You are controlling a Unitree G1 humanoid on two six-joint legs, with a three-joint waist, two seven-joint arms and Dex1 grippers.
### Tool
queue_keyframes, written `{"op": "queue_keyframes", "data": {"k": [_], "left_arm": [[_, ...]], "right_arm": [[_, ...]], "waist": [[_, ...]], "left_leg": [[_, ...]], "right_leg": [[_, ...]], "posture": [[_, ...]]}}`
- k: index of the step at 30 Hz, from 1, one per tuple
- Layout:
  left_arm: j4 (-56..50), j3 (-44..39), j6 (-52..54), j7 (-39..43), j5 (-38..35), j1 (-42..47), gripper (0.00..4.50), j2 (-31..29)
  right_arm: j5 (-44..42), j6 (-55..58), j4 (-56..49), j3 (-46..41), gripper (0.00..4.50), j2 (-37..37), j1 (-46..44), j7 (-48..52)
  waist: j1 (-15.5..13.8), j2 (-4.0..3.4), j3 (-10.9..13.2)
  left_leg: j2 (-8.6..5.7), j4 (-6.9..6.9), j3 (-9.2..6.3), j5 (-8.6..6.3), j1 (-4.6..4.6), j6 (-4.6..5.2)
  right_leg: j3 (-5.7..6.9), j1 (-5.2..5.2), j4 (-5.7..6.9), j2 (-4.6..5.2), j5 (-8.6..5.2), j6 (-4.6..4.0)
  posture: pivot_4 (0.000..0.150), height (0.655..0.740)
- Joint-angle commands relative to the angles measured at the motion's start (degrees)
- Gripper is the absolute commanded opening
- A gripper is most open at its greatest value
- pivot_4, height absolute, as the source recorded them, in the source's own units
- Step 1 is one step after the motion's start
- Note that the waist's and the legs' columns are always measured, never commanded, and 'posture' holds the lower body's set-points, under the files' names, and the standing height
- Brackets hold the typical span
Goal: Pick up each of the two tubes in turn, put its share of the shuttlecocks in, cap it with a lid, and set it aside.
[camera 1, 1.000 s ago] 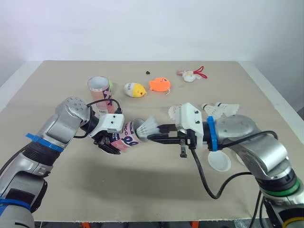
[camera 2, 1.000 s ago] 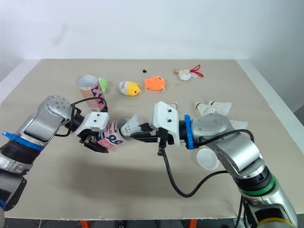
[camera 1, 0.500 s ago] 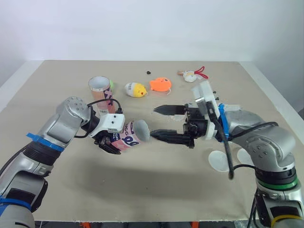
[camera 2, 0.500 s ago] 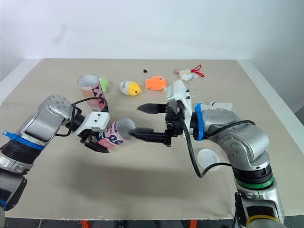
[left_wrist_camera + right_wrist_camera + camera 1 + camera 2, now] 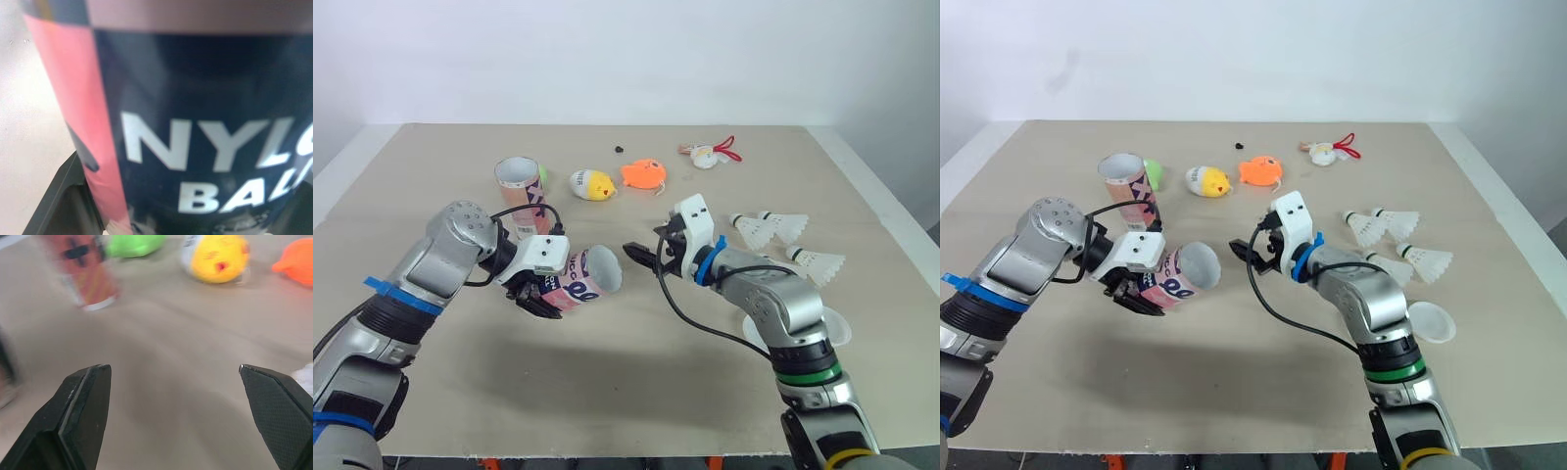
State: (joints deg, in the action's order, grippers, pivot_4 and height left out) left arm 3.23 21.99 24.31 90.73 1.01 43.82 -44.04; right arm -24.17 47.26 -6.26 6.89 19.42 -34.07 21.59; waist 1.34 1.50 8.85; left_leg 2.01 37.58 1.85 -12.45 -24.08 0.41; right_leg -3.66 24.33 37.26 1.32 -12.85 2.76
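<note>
Back of the table [image 5: 636, 392] has a bunch of clutter: a yellow toy [image 5: 591, 184], an orange toy [image 5: 643, 174], a white toy with a red loop [image 5: 710, 155], a small black speck [image 5: 619, 150] and something green [image 5: 541, 176] tucked right behind the second tube [image 5: 518, 186], which stands upright on my left side. None of that sits between the two grippers, there's just bare tabletop there. A black cable [image 5: 1278, 308] loops off the right wrist and lies over the table below the arm.

On my right I count four shuttlecocks [image 5: 754, 229]: two side by side, and two nearer me. A white lid [image 5: 1430, 321] lies near the right elbow. The right eye shows it whole, while in the left eye the forearm covers part of it.

The left wrist camera is jammed up against the tube [image 5: 576, 277], so I get white lettering on dark blue and a pink stripe there. The head views show the left gripper [image 5: 543, 289] clamped around it, held on its side above the table, open mouth pointing toward my right. I can't tell what's inside.

The right gripper [image 5: 644, 257] hangs just beside that mouth, not touching it. In its wrist view the fingers [image 5: 83, 416] are spread wide apart and hold nothing.
</note>
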Motion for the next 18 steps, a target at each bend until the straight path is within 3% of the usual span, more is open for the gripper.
{"op": "queue_keyframes", "data": {"k": [1,18], "left_arm": [[-1.5,1.3,1.0,0.3,-0.8,-1.2,3.24,0.0],[-2.7,1.0,2.0,-0.3,-1.1,-1.9,3.24,-0.2]], "right_arm": [[4.1,-3.1,4.3,0.6,4.48,-1.5,-2.5,-1.6],[8.4,-2.6,7.5,-2.7,4.48,-0.2,-2.7,-1.2]], "waist": [[0.0,0.00,0.0],[0.0,-0.01,0.0]], "left_leg": [[0.00,0.00,0.00,0.00,0.01,0.00],[-0.01,-0.02,-0.12,0.00,-0.03,0.00]], "right_leg": [[0.00,0.00,0.00,-0.01,0.00,0.00],[0.09,0.00,0.01,-0.01,-0.03,-0.03]], "posture": [[0.150,0.7400],[0.150,0.7400]]}}
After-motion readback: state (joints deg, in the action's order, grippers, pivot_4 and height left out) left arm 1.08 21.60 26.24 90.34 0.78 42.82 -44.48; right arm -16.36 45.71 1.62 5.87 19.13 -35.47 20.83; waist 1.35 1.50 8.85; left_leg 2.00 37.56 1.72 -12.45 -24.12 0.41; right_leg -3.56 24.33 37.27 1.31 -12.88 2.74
